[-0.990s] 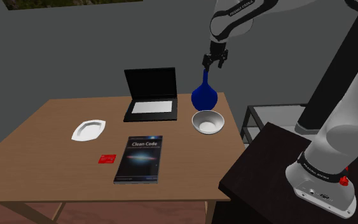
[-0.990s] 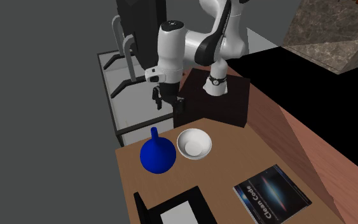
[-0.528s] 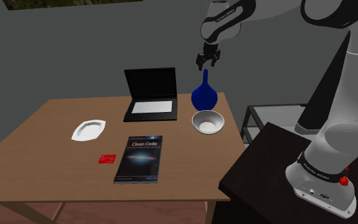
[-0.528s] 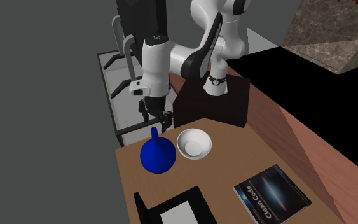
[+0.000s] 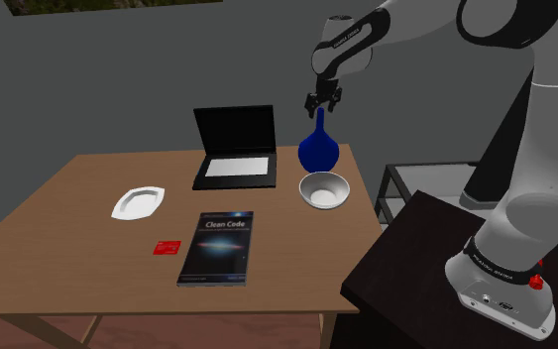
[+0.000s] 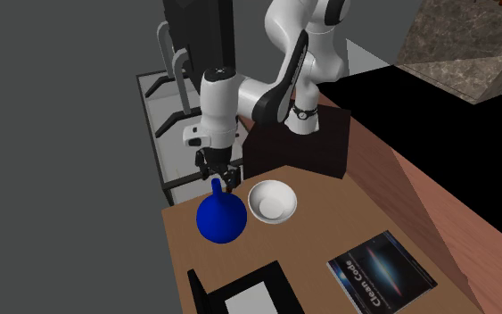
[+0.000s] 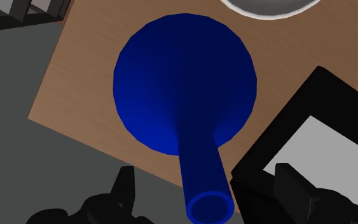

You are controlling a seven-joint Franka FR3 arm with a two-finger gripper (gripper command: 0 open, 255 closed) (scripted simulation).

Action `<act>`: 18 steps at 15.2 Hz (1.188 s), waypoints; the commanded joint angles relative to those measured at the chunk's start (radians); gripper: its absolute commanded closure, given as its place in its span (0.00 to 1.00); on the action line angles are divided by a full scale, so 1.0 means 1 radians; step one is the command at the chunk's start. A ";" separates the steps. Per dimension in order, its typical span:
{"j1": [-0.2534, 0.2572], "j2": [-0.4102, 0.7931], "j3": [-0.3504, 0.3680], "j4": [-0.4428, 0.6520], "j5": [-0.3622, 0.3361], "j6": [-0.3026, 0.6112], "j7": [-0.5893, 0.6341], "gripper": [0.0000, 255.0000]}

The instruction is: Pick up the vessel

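Note:
The vessel is a deep blue vase [image 5: 318,146] with a round belly and a thin neck, standing upright near the table's far right corner in the shoulder view, between the laptop and the bowl. My black gripper [image 5: 320,102] hangs just above the top of the neck, fingers pointing down. From the second exterior view the gripper [image 6: 221,177] sits right at the neck of the vase [image 6: 220,217]. The wrist view looks down onto the vase [image 7: 185,89]; its open mouth lies between my fingers [image 7: 125,191], which stand apart and do not touch it.
A white bowl [image 5: 324,189] stands beside the vase, an open black laptop [image 5: 234,147] on its other side. A book [image 5: 217,247], a red card [image 5: 167,246] and a white dish [image 5: 138,203] lie on the wooden table [image 5: 68,233]. A metal rack [image 6: 168,134] stands behind the table.
The gripper has swung across from beside the vase to directly above its neck and come down a little. The vase has not moved.

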 commanded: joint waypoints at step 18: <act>0.003 -0.043 -0.005 0.047 -0.013 -0.089 0.008 1.00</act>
